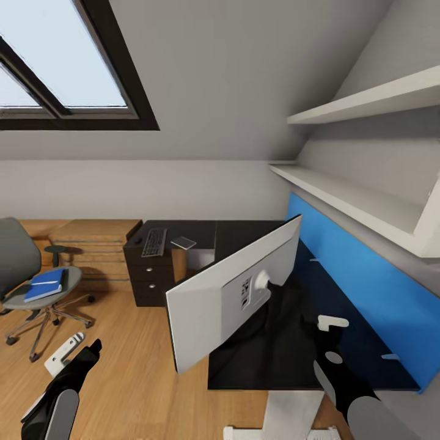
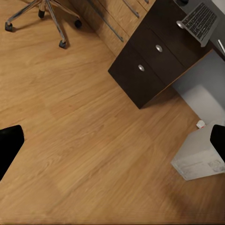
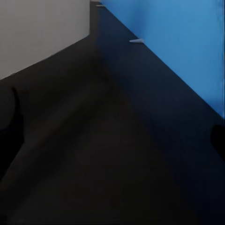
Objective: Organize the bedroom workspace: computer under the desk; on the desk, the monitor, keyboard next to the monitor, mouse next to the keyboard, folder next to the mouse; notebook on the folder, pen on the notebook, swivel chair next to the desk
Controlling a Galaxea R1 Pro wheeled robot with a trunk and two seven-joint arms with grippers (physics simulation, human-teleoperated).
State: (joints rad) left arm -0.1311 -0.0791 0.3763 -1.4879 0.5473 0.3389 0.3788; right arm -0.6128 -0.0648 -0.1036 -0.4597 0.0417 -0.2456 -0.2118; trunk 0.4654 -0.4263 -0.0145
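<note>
The desk (image 1: 244, 235) is stretching away ahead of both claws, its glossy black top running along the blue back panel (image 1: 366, 287), and the right claw (image 1: 333, 322) is hovering low over that top with the panel just off to its outer side; the right wrist view is showing dark fingers far apart at both edges, so that claw is spread wide and carrying nothing. The monitor (image 1: 220, 293) is standing on the desk just inboard of the right claw, grey back and stand mount facing us, tilting noticeably. Over on the far side of the left claw (image 1: 82, 354), the swivel chair (image 1: 36, 275) is sitting on the wood floor (image 2: 70, 140) well apart from the desk, and the folder (image 1: 46, 284) is lying flat on its seat. The left claw is hanging above bare floor, fingers spread, gripping nothing. The computer (image 2: 201, 154) is resting on the floor well beyond that claw and off to its right, near the dark drawers (image 2: 150, 61). The keyboard (image 1: 154, 242) is lying on the desk's far wing above those drawers, well beyond both claws.
</note>
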